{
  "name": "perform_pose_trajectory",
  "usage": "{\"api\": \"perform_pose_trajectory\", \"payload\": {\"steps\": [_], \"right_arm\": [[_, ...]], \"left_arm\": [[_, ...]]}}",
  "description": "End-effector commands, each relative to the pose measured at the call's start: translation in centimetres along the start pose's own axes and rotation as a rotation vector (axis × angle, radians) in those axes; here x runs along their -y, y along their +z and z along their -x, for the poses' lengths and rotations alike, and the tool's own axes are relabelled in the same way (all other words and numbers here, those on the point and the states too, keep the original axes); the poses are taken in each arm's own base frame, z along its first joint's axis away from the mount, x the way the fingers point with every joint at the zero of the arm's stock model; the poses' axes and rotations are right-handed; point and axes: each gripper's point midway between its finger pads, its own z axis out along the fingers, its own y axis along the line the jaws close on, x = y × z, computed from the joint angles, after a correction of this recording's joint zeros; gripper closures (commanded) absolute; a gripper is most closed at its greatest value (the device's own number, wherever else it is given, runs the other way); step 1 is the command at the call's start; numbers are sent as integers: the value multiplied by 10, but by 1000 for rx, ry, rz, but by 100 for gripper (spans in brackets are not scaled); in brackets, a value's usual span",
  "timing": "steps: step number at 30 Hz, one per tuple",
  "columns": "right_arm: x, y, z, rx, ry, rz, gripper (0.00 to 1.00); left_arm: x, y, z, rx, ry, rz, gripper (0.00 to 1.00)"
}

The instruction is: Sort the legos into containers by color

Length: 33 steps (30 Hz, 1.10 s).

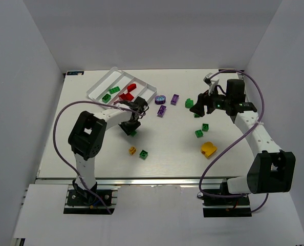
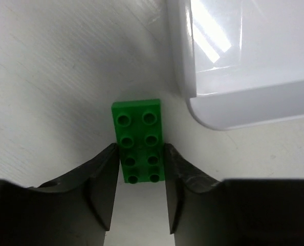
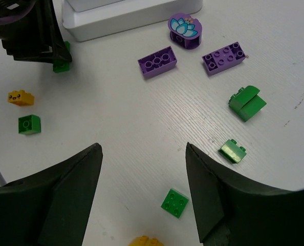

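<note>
A long green lego (image 2: 139, 138) lies flat on the table just outside the corner of the white tray (image 2: 244, 102). My left gripper (image 2: 140, 147) is closing on it, its fingers on either side of its long sides. From above, the left gripper (image 1: 133, 129) sits just below the tray (image 1: 103, 82), whose containers hold red legos (image 1: 127, 92) and two green ones (image 1: 107, 97). My right gripper (image 3: 143, 146) hangs open over bare table with nothing between its fingers. A small green square lego (image 3: 175, 202) lies just below it.
Loose legos lie around: a round purple one (image 3: 185, 28), two purple bricks (image 3: 157, 62) (image 3: 223, 57), a green wedge (image 3: 247, 103), a small green brick (image 3: 233, 150), a yellow one (image 1: 209, 148), an orange one (image 3: 21, 97) and a green cube (image 3: 28, 124).
</note>
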Motion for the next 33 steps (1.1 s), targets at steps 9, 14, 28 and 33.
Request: {"api": "perform_pose_trajectory", "payload": {"steps": [9, 14, 28, 33], "right_arm": [[-14, -10, 9, 48, -33, 29, 30], [-16, -11, 7, 47, -39, 36, 31], [-33, -13, -8, 38, -52, 111, 56], [-41, -11, -11, 24, -84, 155, 81]], "left_arm": [[-32, -23, -20, -16, 56, -79, 86], [-41, -53, -9, 34, 62, -160, 100], [-36, -144, 77, 336, 196, -377, 100], [-30, -144, 118, 347, 241, -409, 100]]}}
